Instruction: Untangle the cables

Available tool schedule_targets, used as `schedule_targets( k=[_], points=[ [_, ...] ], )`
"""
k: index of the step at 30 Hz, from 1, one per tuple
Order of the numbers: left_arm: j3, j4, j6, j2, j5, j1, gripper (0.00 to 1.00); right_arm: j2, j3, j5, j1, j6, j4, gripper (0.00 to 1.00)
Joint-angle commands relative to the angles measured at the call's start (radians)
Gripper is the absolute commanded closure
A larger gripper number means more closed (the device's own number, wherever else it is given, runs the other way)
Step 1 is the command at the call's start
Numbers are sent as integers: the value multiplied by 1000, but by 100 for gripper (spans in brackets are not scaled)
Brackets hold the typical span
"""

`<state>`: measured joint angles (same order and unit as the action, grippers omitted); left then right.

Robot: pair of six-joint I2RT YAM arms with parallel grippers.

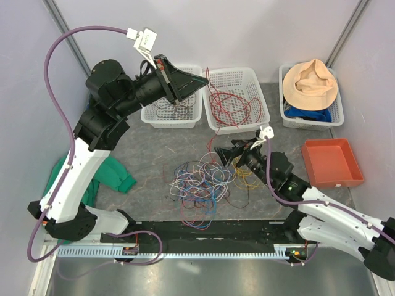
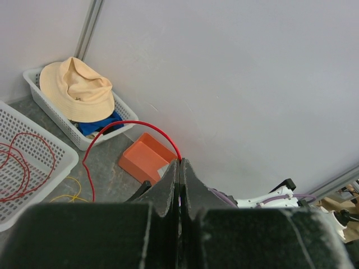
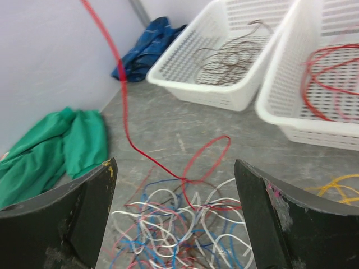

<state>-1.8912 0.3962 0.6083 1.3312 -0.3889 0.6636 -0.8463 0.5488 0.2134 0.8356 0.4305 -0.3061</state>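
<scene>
A tangle of cables [image 1: 200, 185], white, blue, red, purple and dark, lies on the table in front of the arms; it also shows in the right wrist view [image 3: 179, 224]. My left gripper [image 1: 207, 79] is raised over the baskets, shut on a red cable [image 2: 134, 123] that arcs away from its tips [image 2: 180, 162]. That red cable [image 3: 124, 106] runs down into the tangle. My right gripper [image 1: 217, 151] is open and empty just behind the tangle, its jaws wide apart [image 3: 175, 163] over the red loop. A yellow cable [image 1: 244, 179] lies at the tangle's right.
Three white baskets stand at the back: the left one [image 1: 151, 117] holds dark brown cables, the middle one [image 1: 247, 77] red cables, the right one [image 1: 287, 117] a tan hat. An orange tray [image 1: 330, 161] sits right. Green cloth [image 1: 111, 172] lies left.
</scene>
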Motion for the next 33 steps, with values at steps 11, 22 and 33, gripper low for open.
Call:
schedule_targets(
  k=[11,22,33],
  points=[
    [-19,-2,-25,10,-5,31,98,-267,155,-189,2,39,-212,43],
    [346,-66,-45,-215,341,31,64,-214,437,142,-1,-62,125,100],
    [908,-146,80,-455,602,30,0,-514,1087,236,-188,-151,427,100]
  ],
)
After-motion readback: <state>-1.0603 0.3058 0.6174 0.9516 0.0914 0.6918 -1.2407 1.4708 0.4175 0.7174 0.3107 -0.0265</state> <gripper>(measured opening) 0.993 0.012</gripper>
